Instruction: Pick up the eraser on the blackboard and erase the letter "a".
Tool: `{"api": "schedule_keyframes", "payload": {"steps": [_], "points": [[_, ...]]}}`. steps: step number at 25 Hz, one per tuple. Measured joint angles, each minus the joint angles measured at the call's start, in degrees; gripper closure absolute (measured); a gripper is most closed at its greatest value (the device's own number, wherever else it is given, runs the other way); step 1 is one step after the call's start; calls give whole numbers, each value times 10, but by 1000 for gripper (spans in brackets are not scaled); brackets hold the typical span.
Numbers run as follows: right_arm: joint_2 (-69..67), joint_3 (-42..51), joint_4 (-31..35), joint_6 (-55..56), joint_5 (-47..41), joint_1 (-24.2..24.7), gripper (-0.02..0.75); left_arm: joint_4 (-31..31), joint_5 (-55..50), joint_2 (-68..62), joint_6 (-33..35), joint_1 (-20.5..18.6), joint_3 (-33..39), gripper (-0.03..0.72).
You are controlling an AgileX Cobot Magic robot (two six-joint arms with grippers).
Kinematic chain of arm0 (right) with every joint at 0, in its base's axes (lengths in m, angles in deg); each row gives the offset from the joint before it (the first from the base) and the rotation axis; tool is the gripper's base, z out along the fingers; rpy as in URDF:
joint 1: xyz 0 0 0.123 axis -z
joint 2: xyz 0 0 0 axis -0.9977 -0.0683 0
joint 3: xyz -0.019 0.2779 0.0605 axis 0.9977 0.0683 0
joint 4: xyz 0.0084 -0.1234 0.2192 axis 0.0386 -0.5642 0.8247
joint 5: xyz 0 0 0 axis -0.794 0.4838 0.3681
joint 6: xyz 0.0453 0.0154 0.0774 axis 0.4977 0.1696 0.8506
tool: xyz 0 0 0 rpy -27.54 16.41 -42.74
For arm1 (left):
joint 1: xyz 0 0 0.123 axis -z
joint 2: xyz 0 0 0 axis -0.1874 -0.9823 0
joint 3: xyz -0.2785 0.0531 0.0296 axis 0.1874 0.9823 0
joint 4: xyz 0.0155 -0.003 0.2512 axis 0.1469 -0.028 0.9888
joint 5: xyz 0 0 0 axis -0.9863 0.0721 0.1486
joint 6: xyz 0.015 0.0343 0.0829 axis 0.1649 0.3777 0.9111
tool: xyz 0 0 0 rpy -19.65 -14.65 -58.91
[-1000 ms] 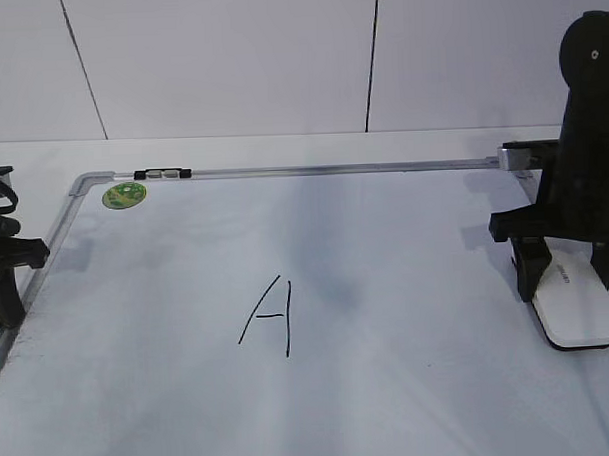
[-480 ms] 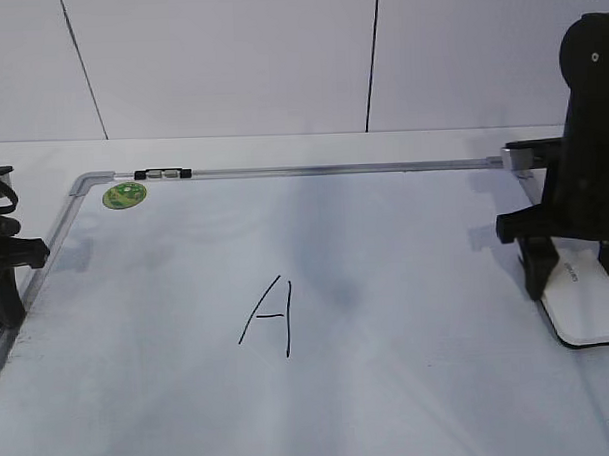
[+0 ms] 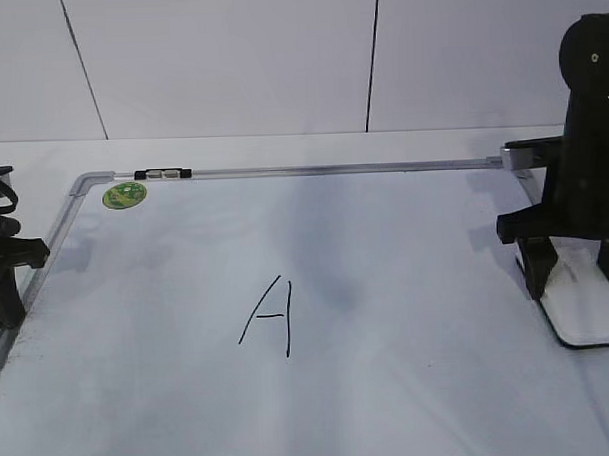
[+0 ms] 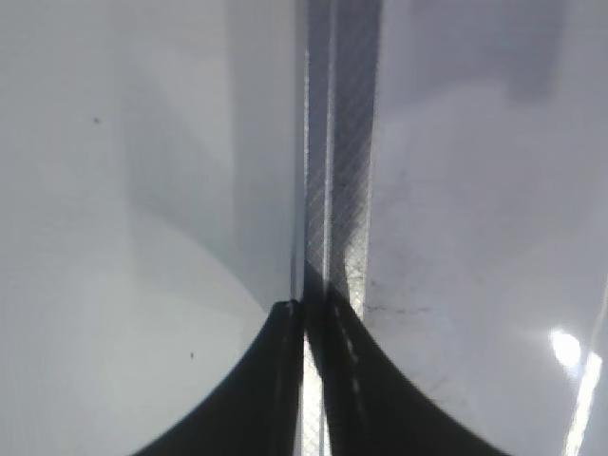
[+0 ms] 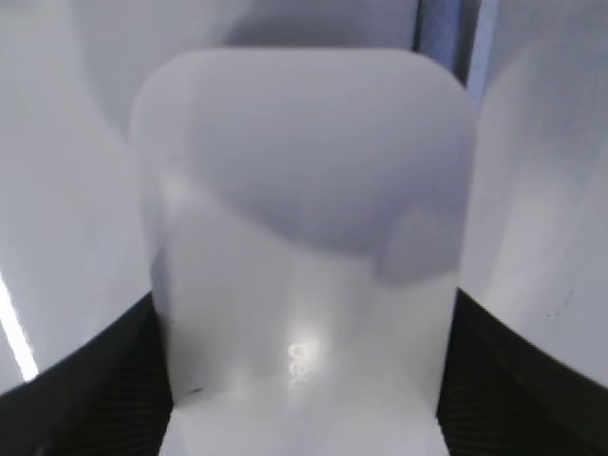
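Large white dry-erase blackboard (image 3: 385, 235) with thin silver metal frame lies flat on the white counter (image 3: 282, 149), and everything below is placed relative to it. Left claw (image 3: 1, 264), black, sits at the board's left frame edge; left wrist view shows its two fingers pressed together on nothing, right over the silver frame rail (image 4: 332, 190), so closed and empty. Round green sticker (image 3: 124, 195) at the board's far-left corner, just inside the frame, beside a small black-and-silver clip (image 3: 162, 174) on the far rail. Tall angular capital "A" (image 3: 270, 316) in thin black marker sits left of the board's middle, nearer the front edge. No small cursive "a" is readable on the board; only a faint grey smudge (image 3: 332, 287) just right of the capital. Right claw (image 3: 576, 279), black, stands at the board's right edge, fingers either side of the flat white rounded-rectangular plastic eraser (image 3: 588, 313) with dark underside, opening around it; the eraser rests on the board surface by the right frame. Right wrist view shows that eraser (image 5: 304, 247) between the black fingers (image 5: 95, 380), small grey logo (image 5: 299, 366) faint.
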Motion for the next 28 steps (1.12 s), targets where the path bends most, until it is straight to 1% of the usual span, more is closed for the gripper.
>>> {"api": "schedule_keyframes", "payload": {"steps": [8, 17, 28], "points": [[-1, 0, 0, 0, 8, 0, 146, 0, 0, 0, 0, 0, 0, 643], [-1, -2, -6, 0, 3, 0, 143, 0, 1, 0, 0, 0, 0, 643], [4, -83, -8, 0, -2, 0, 144, 0, 1, 0, 1, 0, 0, 642]]}}
